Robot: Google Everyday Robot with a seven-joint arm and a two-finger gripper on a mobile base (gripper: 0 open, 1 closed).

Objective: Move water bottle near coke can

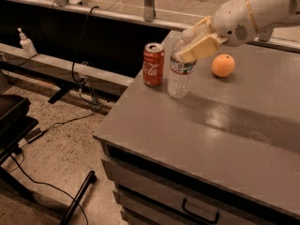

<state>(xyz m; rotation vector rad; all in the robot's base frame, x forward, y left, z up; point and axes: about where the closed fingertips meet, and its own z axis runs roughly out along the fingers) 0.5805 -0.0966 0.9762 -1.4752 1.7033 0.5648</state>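
The water bottle [180, 76], clear ribbed plastic with a dark label band, stands upright on the grey table [225, 125], just right of the coke can [153, 64]. The can is red with white script and a silver top, and a small gap separates the two. My gripper [184, 46] reaches in from the upper right. Its cream fingers [202, 47] are shut on the bottle's neck and shoulder and hide the cap. The bottle's base is at or just above the table top.
A round orange fruit [222, 65] lies on the table behind and to the right of the bottle. The table's left edge is close to the can. Drawers with a handle [200, 213] front the table. Cables and a dark stand [14, 121] are on the floor to the left.
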